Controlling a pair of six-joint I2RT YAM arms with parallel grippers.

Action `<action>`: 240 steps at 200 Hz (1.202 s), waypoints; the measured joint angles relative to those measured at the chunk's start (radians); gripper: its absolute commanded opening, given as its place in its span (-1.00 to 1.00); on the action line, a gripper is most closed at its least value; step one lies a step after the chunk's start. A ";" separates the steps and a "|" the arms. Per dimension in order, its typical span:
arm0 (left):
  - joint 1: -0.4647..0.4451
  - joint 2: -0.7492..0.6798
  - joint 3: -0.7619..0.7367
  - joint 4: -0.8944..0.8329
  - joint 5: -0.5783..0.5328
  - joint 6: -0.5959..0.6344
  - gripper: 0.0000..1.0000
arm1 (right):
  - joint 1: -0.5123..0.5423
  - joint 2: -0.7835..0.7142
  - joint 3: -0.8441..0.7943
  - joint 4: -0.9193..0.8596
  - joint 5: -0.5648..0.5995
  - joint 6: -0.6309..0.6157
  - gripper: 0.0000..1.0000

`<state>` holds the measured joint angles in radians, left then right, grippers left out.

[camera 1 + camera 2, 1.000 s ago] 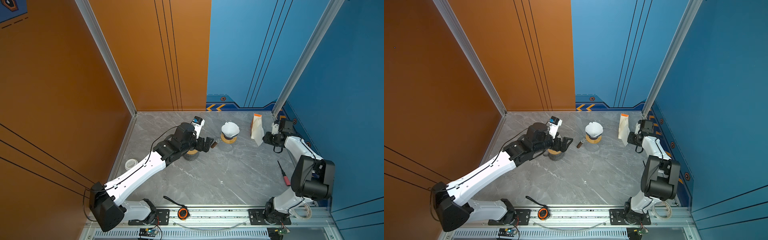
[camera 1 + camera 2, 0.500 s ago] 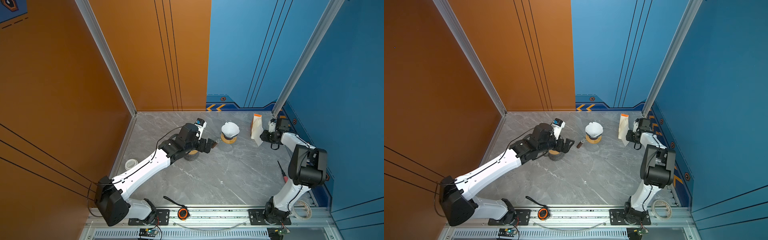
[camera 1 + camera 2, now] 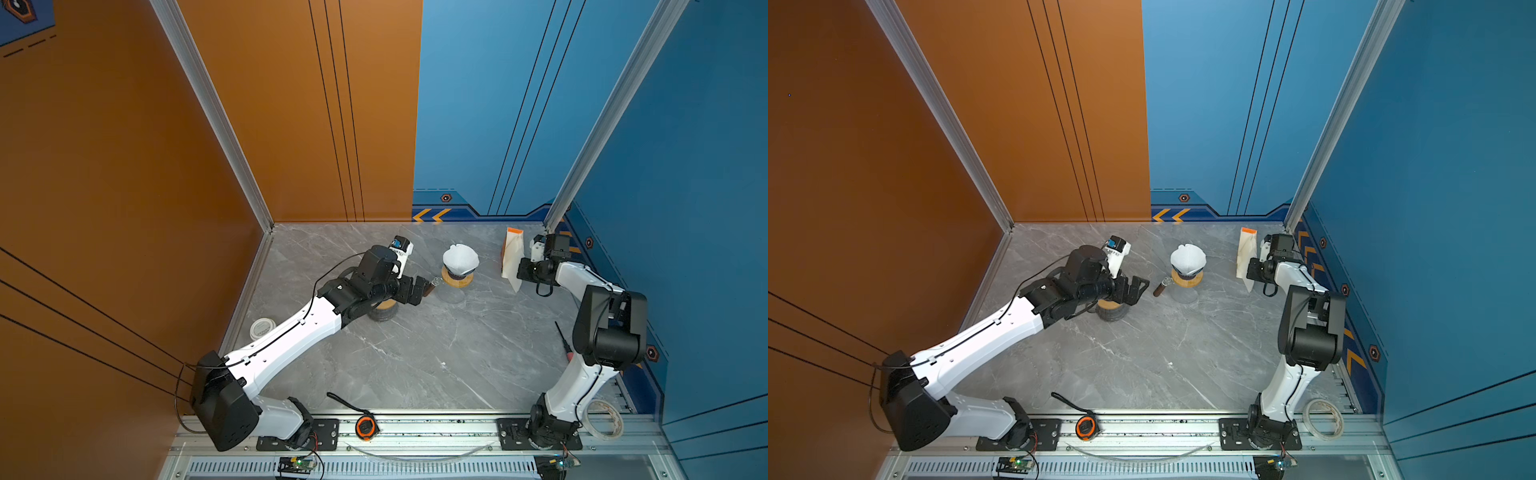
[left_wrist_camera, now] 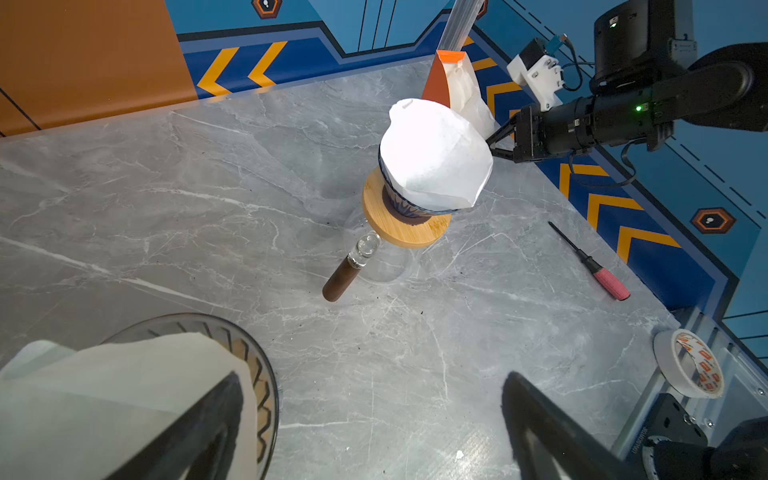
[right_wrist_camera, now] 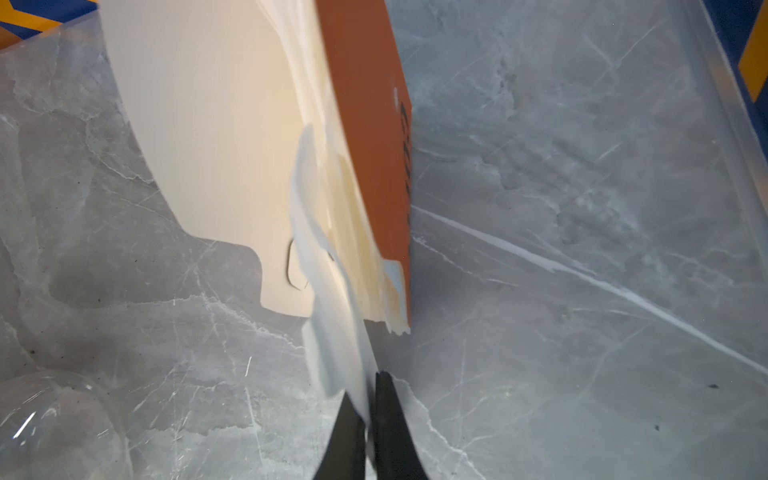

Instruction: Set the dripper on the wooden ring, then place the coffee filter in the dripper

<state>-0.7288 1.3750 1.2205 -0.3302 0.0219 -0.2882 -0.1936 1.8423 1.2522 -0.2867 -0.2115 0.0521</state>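
1. My right gripper (image 5: 365, 390) pinches one coffee filter (image 5: 328, 324) by its edge, straight ahead at the filter pack (image 5: 199, 145), to push it back in.
2. Left gripper (image 3: 415, 287) gapes empty, dripper (image 4: 400, 209) just ahead, likely ready to steady it.

Table (image 3: 415, 353) centre open; dripper (image 4: 399, 205), filter pack (image 3: 512, 257) stand behind; screwdriver (image 4: 590, 262) rightward.

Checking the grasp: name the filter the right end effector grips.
The filter poking from the orange pack; the centre filter and left filter sit in drippers.
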 measured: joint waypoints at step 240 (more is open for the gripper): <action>0.000 0.007 0.000 -0.003 0.000 0.000 0.96 | 0.117 0.097 0.151 0.011 0.191 0.075 -0.74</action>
<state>-0.7284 1.3823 1.2205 -0.3332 0.0219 -0.2882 -0.0765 1.9388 1.4033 -0.2760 -0.0204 0.1272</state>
